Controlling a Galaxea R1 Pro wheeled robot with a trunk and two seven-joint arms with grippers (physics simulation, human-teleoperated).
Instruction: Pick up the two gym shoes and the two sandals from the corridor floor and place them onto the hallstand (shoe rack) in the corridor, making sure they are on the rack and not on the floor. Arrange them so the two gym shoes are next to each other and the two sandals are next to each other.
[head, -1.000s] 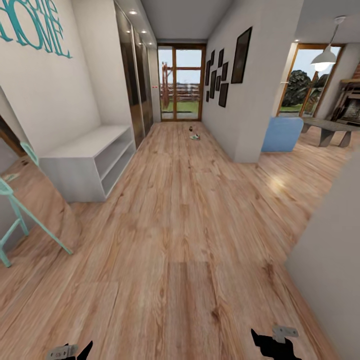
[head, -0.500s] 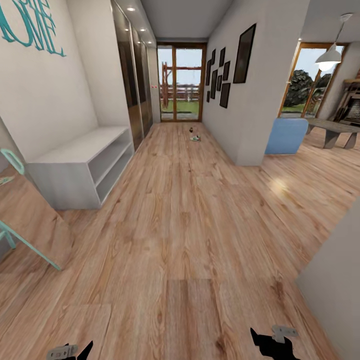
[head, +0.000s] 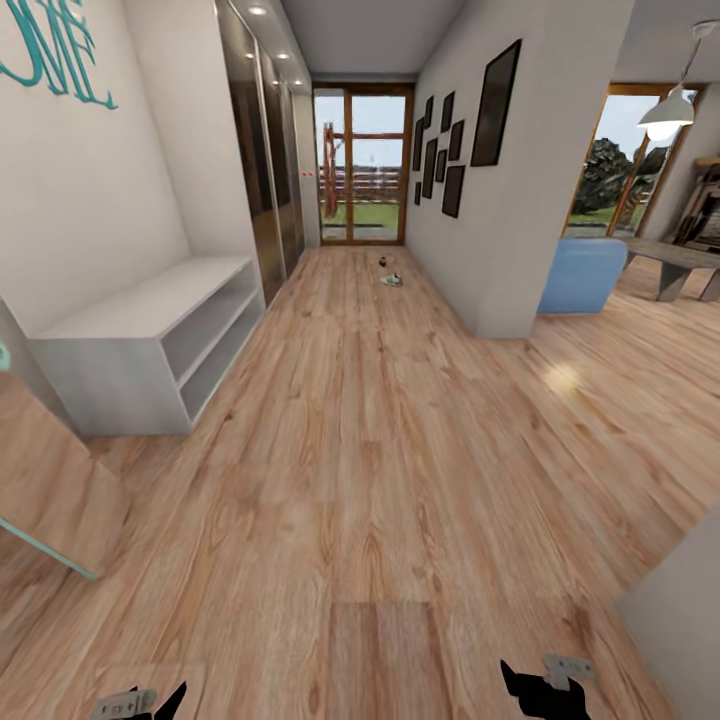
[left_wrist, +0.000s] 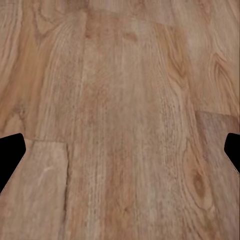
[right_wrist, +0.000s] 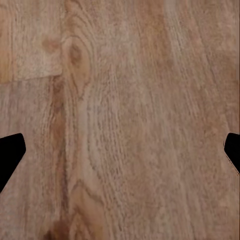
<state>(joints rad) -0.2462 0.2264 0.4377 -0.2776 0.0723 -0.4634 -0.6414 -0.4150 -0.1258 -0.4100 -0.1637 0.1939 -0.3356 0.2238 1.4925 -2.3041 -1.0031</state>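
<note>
Far down the corridor floor, small shoe shapes, too distant to identify. Probably light and flexible; best gripped at the heel collar. Left end effector and right end effector spread wide, empty.

Floor: wood-plank laminate, light brown, glare patch near the right opening.
Left wall: white, teal lettering; a low white two-tier bench against it; dark glossy wardrobe doors beyond.
Far end: wood-framed glass door, daylight outside.
Right wall: black picture frames.
Right room: blue armchair, pendant lamp.
</note>
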